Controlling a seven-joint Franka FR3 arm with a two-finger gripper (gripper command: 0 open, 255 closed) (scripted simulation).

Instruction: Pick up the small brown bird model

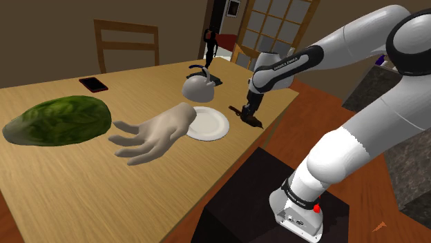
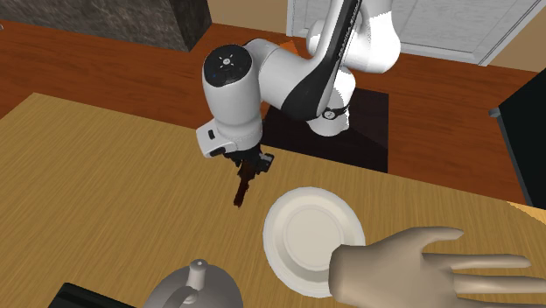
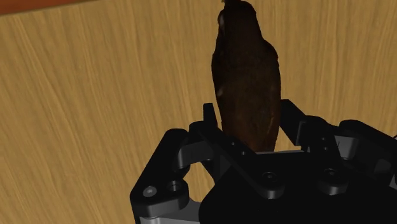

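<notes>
Where the desk (image 1: 138,200) edge runs closest to the dark stand (image 1: 242,200), the claw (image 1: 247,110) pinches the small dark-brown bird model (image 3: 247,83) from both sides, and the bird's body sticks out past the fingertips over bare wood. Whether the bird touches the desk cannot be told. Just beyond, toward the desk's middle, lies a white plate (image 1: 211,125), apart from the bird with a strip of open wood between them. A pale hand model (image 1: 155,134) lies with its wrist end over the plate's rim. Behind the plate stands a grey kettle (image 1: 199,86). Farther off lie a green leafy lump (image 1: 59,121) and a dark phone (image 1: 93,84) near the far edge, in front of a wooden chair (image 1: 128,45).
</notes>
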